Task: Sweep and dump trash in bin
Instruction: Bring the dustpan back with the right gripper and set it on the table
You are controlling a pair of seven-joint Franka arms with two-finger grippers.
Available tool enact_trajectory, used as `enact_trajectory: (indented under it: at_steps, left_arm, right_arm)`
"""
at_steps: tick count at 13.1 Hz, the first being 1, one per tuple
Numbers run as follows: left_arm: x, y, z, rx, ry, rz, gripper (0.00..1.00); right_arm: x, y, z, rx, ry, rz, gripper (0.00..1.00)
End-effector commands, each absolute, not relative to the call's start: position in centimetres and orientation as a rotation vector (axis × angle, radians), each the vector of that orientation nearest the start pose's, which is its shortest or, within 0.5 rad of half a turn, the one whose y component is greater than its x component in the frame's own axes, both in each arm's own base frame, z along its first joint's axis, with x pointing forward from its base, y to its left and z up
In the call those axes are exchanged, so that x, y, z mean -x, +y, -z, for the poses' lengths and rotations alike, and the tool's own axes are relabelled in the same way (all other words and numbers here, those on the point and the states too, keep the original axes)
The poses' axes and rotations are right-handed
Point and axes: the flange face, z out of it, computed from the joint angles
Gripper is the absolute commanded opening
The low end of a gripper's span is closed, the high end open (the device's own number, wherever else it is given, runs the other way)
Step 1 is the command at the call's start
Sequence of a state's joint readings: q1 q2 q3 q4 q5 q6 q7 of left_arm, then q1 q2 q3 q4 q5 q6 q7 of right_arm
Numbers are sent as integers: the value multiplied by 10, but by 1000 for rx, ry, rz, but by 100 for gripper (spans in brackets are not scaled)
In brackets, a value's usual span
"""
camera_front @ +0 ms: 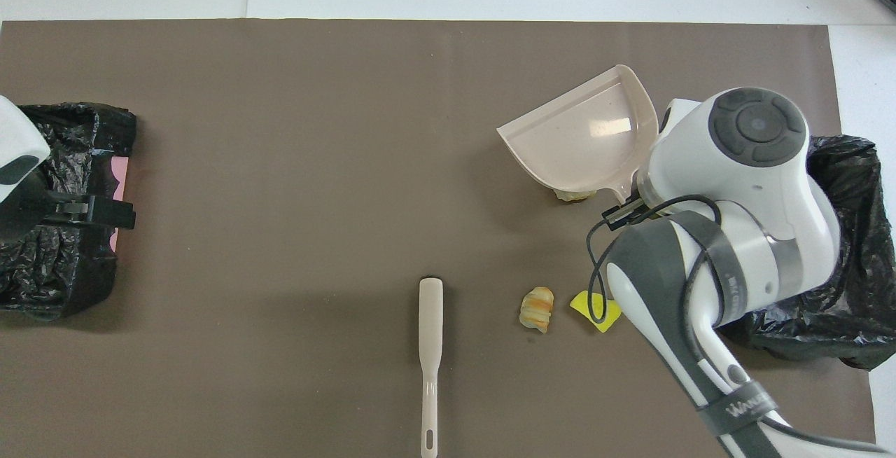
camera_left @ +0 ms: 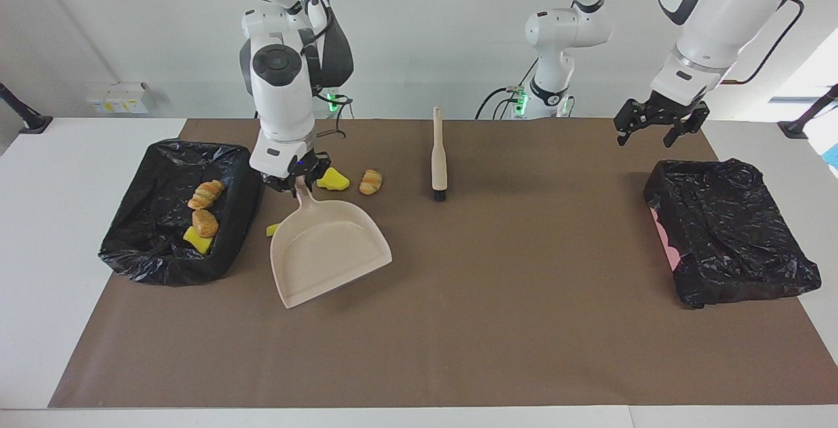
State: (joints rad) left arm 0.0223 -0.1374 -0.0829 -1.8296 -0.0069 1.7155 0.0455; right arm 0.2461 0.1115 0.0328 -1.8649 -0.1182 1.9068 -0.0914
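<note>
— Arm posture first: what do we record?

— We record the right arm bent down over the mat, its right gripper (camera_left: 292,178) clenched on the handle of the smooth beige plastic dustpan (camera_left: 330,250), which it holds tilted above the brown paper table mat (camera_left: 458,323). The pan's open edge points away from the robots. The left arm waits raised, its left gripper (camera_left: 660,128) released, fingers spread, above the mat near the second bin.

— Materials and shapes?

— We note a slim beige brush with short black bristles (camera_left: 438,156) lying flat mid-mat, bristles away from the robots. Trash on the mat: a bright yellow sponge chunk (camera_left: 332,179) just beside the right gripper, a tan and orange bread-like piece (camera_left: 370,181) beside it, a yellow scrap (camera_left: 272,229) partly hidden at the pan's edge, and a pale crusty piece (camera_front: 572,196) showing under the pan in the overhead view.

— Containers?

— We see the bin lined with crinkled glossy black plastic (camera_left: 150,264) at the right arm's end holding three scraps (camera_left: 204,213): two orange-brown bread-like pieces and one yellow sponge chunk. A second black-bagged bin (camera_left: 727,231) sits at the left arm's end; its contents we cannot tell.
</note>
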Motion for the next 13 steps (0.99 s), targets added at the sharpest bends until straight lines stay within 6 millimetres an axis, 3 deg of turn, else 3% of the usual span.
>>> enact_trajectory:
  at_steps: [1, 3, 7, 13]
  left_arm:
    - [-528, -25, -602, 3076, 166, 67, 100]
    - [-540, -25, -622, 3077, 163, 71, 100]
    - [-543, -27, -618, 3081, 165, 54, 100]
    - [-540, -26, -615, 3081, 160, 43, 100]
  right_arm:
    - [-568, 194, -443, 3188, -493, -65, 0]
    - [-567, 225, -436, 3187, -330, -64, 0]
    - [-563, 274, -409, 3156, -220, -14, 0]
    - [-565, 351, -351, 3104, -50, -85, 0]
